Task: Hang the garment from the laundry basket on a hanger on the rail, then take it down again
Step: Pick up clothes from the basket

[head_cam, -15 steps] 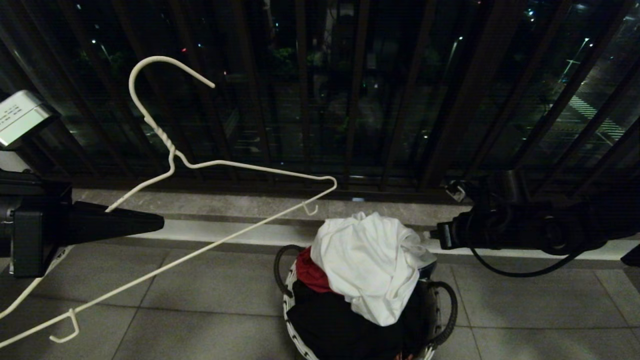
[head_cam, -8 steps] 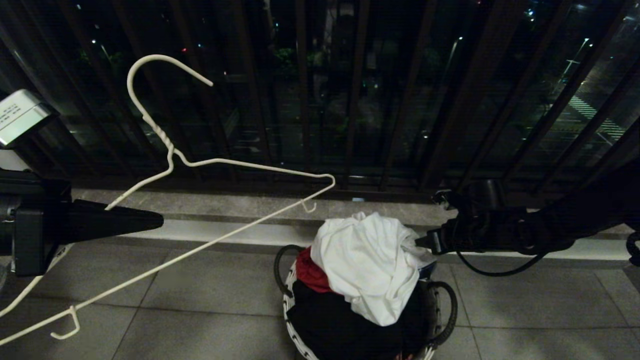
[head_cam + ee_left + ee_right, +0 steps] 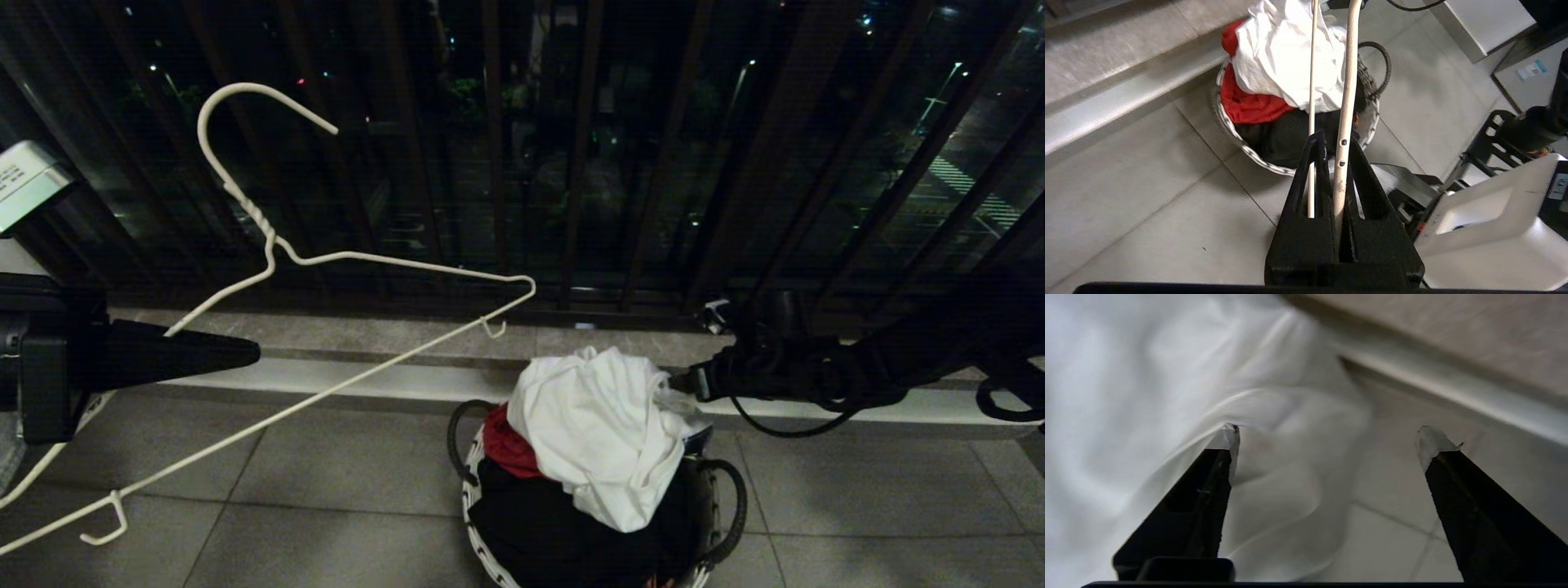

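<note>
The garment (image 3: 600,437) is a crumpled white heap on top of the laundry basket (image 3: 482,523), a small round dark one with a white-patterned rim. My right gripper (image 3: 682,382) reaches in slanting down from the right, at the heap's upper right edge. In the right wrist view it (image 3: 1327,435) stands open, one fingertip (image 3: 1229,437) against a white fold (image 3: 1167,396), the other over floor tile. On the left, my left gripper (image 3: 245,353) is shut on the thin white wire hanger (image 3: 359,260), held up tilted with its hook high. That wire (image 3: 1349,81) runs between the shut jaws. The rail is out of view.
A dark balcony railing (image 3: 571,163) with vertical bars stands behind a stone ledge (image 3: 392,339). A red cloth (image 3: 506,445) and a black cloth (image 3: 539,523) lie under the white heap. Grey floor tiles surround the basket. The robot's base (image 3: 1494,220) is close by.
My right gripper has moved left to the edge of the white heap and has opened. The left gripper and the hanger have barely shifted.
</note>
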Controlling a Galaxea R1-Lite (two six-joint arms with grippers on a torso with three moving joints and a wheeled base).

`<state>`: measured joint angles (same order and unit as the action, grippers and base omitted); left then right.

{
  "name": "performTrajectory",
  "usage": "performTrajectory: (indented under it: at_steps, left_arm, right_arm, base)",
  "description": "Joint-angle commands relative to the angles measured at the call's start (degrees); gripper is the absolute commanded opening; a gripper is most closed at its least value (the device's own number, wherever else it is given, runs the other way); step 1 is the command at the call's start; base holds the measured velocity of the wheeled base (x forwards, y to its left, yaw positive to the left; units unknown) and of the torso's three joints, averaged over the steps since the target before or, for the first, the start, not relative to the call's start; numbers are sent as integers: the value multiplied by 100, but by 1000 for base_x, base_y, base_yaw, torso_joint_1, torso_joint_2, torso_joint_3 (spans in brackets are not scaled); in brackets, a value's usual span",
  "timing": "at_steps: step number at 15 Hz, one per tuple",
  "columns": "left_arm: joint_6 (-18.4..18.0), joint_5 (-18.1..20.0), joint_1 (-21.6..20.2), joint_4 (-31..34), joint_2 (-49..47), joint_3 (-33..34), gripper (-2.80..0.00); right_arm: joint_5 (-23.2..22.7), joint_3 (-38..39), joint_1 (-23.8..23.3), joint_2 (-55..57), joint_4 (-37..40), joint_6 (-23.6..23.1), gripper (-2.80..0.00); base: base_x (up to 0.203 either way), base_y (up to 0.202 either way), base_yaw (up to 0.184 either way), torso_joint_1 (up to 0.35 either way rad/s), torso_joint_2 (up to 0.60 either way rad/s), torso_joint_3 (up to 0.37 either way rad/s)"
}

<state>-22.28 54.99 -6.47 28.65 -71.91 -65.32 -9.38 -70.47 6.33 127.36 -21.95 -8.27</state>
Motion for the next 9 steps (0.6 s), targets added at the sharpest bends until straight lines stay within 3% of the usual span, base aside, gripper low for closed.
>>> performTrajectory:
  at_steps: [1,9]
  left_arm:
    - [-13,29,-12,9,28,10,-280]
    - [-22,-94,-38,9,-25,10,-280]
  right_arm:
    - [38,-218,-24,184,6,-70,0]
    - [3,51,18,-141,332,-131,0]
  base:
    - [0,0,0,0,0,0]
    - [0,0,0,0,0,0]
